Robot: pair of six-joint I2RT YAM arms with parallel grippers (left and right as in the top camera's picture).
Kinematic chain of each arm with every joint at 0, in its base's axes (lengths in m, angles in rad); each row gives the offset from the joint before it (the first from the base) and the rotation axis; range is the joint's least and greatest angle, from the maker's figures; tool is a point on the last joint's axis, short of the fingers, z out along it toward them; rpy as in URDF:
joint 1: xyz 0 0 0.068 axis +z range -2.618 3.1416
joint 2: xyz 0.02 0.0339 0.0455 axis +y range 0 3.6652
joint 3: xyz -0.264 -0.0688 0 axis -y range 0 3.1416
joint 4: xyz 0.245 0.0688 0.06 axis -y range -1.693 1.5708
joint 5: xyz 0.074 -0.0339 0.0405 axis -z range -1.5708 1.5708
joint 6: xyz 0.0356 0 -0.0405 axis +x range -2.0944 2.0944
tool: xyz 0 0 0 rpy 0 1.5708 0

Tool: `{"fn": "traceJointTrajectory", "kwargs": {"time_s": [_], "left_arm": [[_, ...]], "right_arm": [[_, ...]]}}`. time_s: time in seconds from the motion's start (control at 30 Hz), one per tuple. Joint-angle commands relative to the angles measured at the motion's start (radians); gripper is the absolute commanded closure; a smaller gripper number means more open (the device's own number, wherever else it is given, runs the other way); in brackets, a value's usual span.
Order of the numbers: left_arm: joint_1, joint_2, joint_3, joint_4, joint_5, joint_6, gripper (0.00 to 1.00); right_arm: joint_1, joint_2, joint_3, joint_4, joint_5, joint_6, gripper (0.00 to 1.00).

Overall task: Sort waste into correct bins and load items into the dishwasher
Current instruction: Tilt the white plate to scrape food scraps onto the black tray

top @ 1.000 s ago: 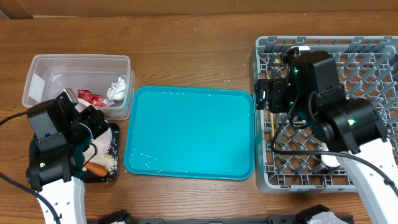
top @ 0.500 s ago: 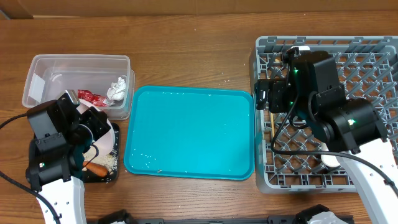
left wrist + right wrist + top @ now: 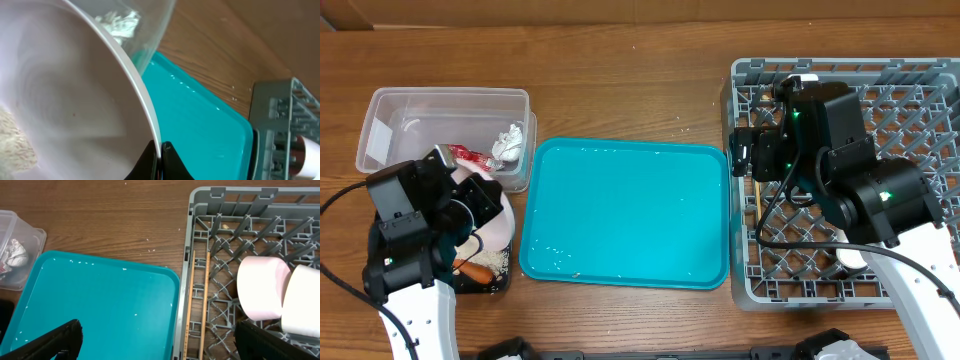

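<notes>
The left gripper (image 3: 161, 162), clenched on the plate (image 3: 487, 216), has swung it right above the near-left black tray (image 3: 506, 285); scraping seems still under way, dish rack (image 3: 920, 85) next. The right gripper (image 3: 744, 156) hangs spread.

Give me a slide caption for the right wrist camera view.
Open right gripper hangs over teal tray and rack; chopsticks and two bowls lie in the rack.
</notes>
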Motion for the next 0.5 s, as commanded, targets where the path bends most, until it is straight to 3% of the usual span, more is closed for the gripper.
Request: {"fn": "traceJointTrajectory", "kwargs": {"time_s": [0.0, 0.03, 0.1, 0.13, 0.17, 0.2, 0.27, 0.3, 0.33, 0.4, 0.47], "left_arm": [[-0.011, 0.01, 0.001, -0.023, -0.005, -0.028, 0.96], [-0.008, 0.009, 0.001, -0.035, 0.047, -0.051, 0.96], [-0.021, 0.014, 0.0, -0.008, 0.05, 0.058, 0.96], [-0.019, 0.014, 0.0, -0.016, -0.09, -0.006, 0.96], [-0.014, 0.014, 0.0, -0.04, -0.06, -0.076, 0.96], [-0.013, 0.014, 0.0, -0.055, 0.026, -0.067, 0.96], [-0.028, 0.015, 0.0, -0.041, 0.08, 0.051, 0.96], [-0.029, 0.013, 0.0, -0.031, 0.036, 0.078, 0.96], [-0.024, 0.013, 0.0, -0.036, -0.042, 0.041, 0.96], [-0.013, 0.013, 0.0, -0.085, -0.011, -0.056, 0.96], [-0.025, 0.015, 0.0, -0.069, -0.001, 0.026, 0.96]], "right_arm": [[0.003, -0.003, 0.023, 0.006, -0.002, 0.003, 0.0], [0.003, -0.003, 0.023, 0.006, -0.003, 0.003, 0.0], [0.003, -0.003, 0.023, 0.006, -0.002, 0.003, 0.0], [0.003, -0.003, 0.023, 0.006, -0.003, 0.003, 0.0], [0.003, -0.003, 0.023, 0.006, -0.003, 0.003, 0.0], [0.003, -0.003, 0.023, 0.006, -0.003, 0.003, 0.0], [0.003, -0.003, 0.023, 0.006, -0.003, 0.003, 0.0], [0.003, -0.003, 0.023, 0.006, -0.003, 0.003, 0.0], [0.003, -0.003, 0.023, 0.006, -0.003, 0.003, 0.0], [0.003, -0.003, 0.023, 0.006, -0.003, 0.003, 0.0], [0.003, -0.003, 0.023, 0.006, -0.003, 0.003, 0.0]]}}
